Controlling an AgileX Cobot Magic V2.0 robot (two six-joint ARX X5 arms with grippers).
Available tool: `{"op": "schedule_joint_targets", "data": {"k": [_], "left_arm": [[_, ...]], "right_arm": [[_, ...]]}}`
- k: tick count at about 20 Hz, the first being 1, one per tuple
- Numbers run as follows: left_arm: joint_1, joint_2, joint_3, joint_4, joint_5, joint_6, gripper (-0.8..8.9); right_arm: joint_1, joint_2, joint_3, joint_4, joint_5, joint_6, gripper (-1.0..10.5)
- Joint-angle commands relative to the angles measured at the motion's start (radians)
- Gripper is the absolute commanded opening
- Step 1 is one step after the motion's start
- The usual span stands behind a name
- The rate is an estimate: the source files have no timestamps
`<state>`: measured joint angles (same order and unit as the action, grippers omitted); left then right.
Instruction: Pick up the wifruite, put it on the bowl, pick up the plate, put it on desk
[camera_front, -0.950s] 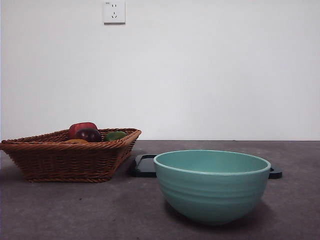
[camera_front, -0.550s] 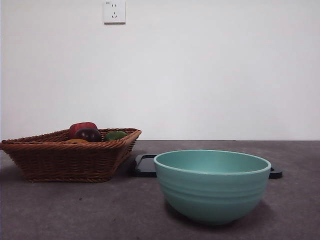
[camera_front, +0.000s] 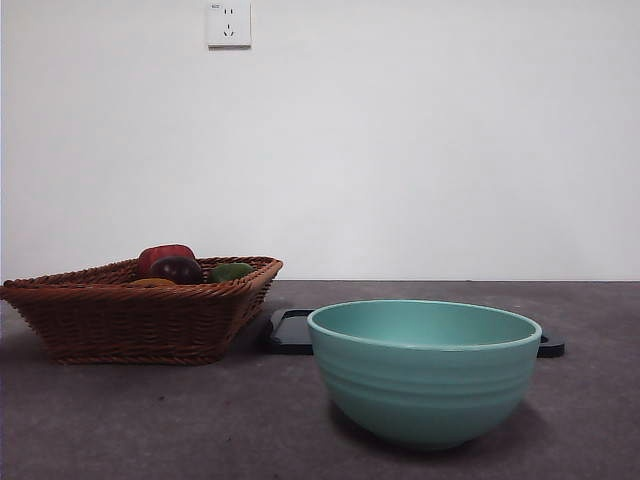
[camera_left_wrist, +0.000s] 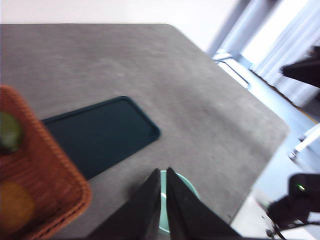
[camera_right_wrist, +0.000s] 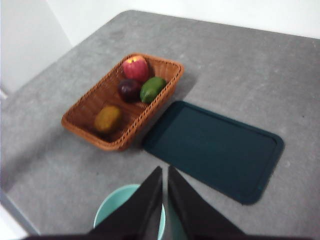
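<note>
We see the wifruite lying in the wicker basket, at the end away from the red fruit, dark fruit and green fruit. The basket sits toward one side of the tabletop, with the dark tray just beside it and the bowl nearer the front edge. Our left hand and right hand both hover high above the bowl, each with its fingers pressed together and holding nothing. The wifruite is well apart from both hands, down in the basket past the bowl.
</note>
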<state>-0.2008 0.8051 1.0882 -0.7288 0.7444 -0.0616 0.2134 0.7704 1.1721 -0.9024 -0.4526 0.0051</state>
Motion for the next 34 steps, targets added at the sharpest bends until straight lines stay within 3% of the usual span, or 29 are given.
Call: {"op": "schedule_joint_targets", "data": {"k": [1, 13, 14, 18, 21, 27, 29, 34], "left_arm": [[-0.021, 0.005, 0.024, 0.01, 0.014, 0.032, 0.16], [-0.044, 0.005, 0.024, 0.01, 0.013, 0.05, 0.39], [-0.044, 0.005, 0.024, 0.01, 0.013, 0.05, 0.94], [-0.044, 0.004, 0.024, 0.01, 0.013, 0.046, 4.73], [-0.052, 0.003, 0.024, 0.01, 0.013, 0.042, 6.33], [-0.069, -0.002, 0.024, 0.011, 0.013, 0.042, 6.39], [-0.069, -0.002, 0.024, 0.011, 0.013, 0.042, 6.96], [-0.069, -0.003, 0.024, 0.011, 0.013, 0.042, 7.19]], "right_arm": [[0.003, -0.021, 0.022, -0.034, -0.003, -0.048, 0.1], [0.003, -0.082, 0.022, -0.098, 0.037, -0.072, 0.3], [0.003, -0.082, 0.022, -0.101, 0.037, -0.072, 0.9], [0.003, -0.082, 0.022, -0.102, 0.036, -0.069, 3.9], [0.003, -0.082, 0.022, -0.101, 0.034, -0.065, 5.1], [0.003, -0.082, 0.022, -0.101, 0.034, -0.064, 5.7], [0.003, -0.082, 0.022, -0.101, 0.034, -0.062, 6.3], [0.003, -0.082, 0.022, -0.101, 0.034, -0.058, 6.3]]}}
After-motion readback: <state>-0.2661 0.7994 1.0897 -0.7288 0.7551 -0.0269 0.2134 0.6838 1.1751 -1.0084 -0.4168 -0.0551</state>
